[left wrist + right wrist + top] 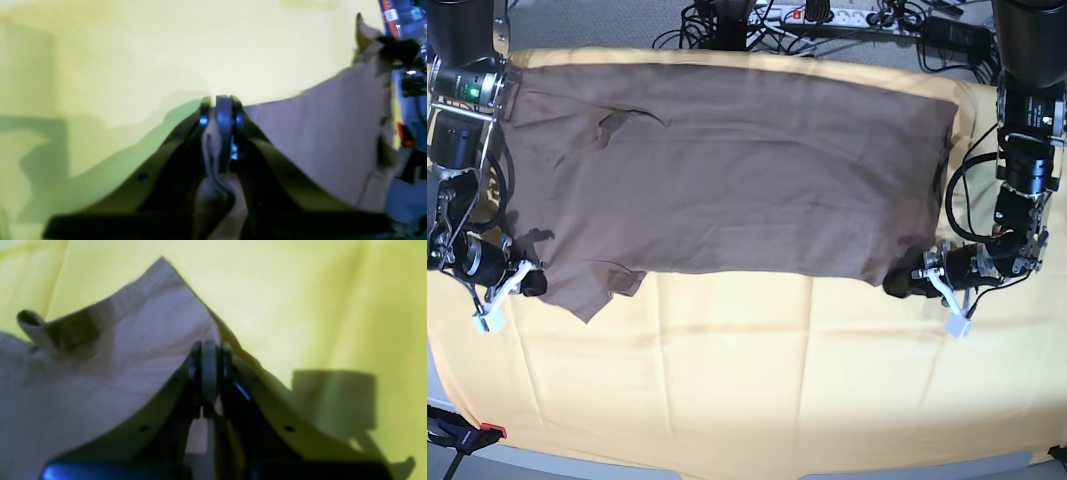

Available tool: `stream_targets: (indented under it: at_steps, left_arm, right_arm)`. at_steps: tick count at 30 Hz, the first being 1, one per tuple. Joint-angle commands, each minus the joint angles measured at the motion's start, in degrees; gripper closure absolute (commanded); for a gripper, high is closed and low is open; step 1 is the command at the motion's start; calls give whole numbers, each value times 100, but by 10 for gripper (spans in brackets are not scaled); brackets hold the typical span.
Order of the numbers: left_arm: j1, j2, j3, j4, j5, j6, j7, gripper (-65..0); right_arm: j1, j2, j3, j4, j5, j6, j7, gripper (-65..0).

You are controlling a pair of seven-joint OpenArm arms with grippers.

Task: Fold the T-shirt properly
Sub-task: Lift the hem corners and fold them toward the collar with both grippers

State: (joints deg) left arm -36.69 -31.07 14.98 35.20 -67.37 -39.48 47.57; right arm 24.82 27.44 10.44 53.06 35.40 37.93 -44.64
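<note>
The taupe-brown T-shirt (727, 170) lies spread across the yellow cloth, folded into a wide band, with a sleeve poking out at the lower left. My left gripper (899, 283) is shut on the T-shirt's lower right corner. In the left wrist view this gripper (222, 106) pinches fabric, and the T-shirt (327, 133) stretches away to the right. My right gripper (532, 284) is shut on the T-shirt's lower left edge. In the right wrist view this gripper (210, 356) pinches the lifted T-shirt (100, 373), and a small white patch shows between the fingers.
The large yellow cloth (777, 380) covers the table and lies bare in front of the T-shirt. Cables and a power strip (847, 20) lie beyond the far edge. A clamp (467, 435) sits at the front left corner.
</note>
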Motion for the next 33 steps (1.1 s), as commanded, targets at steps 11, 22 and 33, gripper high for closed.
stream_targets:
  at_steps: [11,22,33]
  left_arm:
    - [-577,-20,-44,68,1248,-52,-1633,0]
    - [-778,68,-44,68,1781,-52,-2131,0]
    - [-778,39,-44,297,219,-52,-160,0]
  right_arm:
    - [411,109,26,76,-619,-247,944,0]
    - [568,83,0,76,-813,-273,1119,0]
    - [520,118,-2,98,286,207,-68,0]
